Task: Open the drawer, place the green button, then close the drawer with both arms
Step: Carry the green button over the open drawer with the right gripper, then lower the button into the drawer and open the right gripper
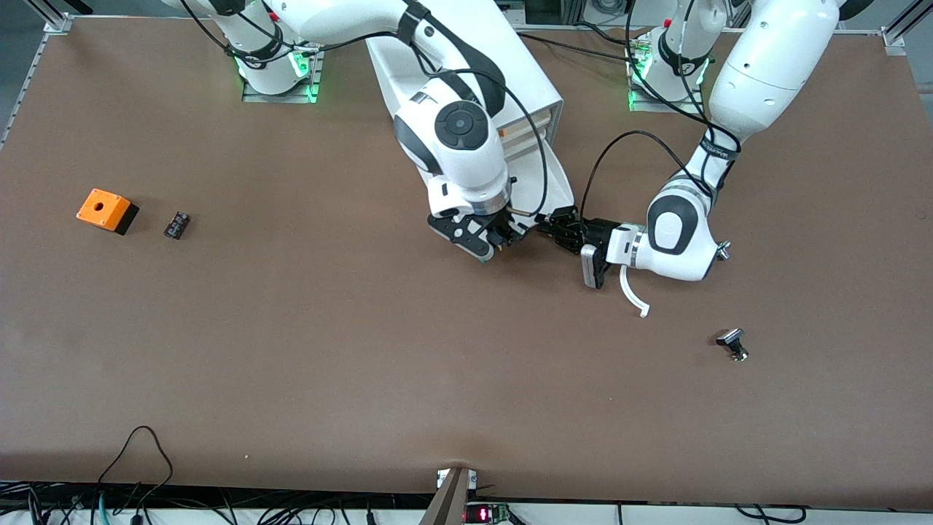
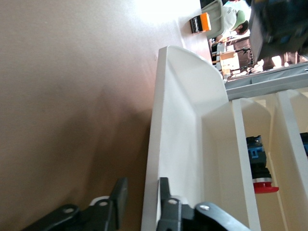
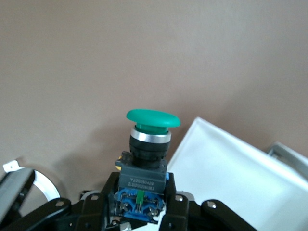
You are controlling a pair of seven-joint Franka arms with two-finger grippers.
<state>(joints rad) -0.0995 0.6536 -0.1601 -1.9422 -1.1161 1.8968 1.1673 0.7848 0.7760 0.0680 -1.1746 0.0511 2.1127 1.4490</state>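
The white cabinet [image 1: 503,65] stands between the arm bases, and its lowest drawer [image 1: 557,179] is pulled out toward the front camera. My right gripper [image 1: 503,237] is shut on the button's black and blue body [image 3: 142,180], green cap [image 3: 153,120] pointing away from the wrist. It holds the button over the table beside the drawer's front corner [image 3: 231,178]. My left gripper [image 1: 548,222] is open. Its fingers [image 2: 164,192] straddle the drawer's front wall [image 2: 178,120], the outer finger apart from it.
An orange box with a hole [image 1: 106,210] and a small black button [image 1: 176,224] lie toward the right arm's end. A black-and-silver button [image 1: 732,344] lies toward the left arm's end. A red-capped button [image 2: 262,185] sits between white walls in the left wrist view.
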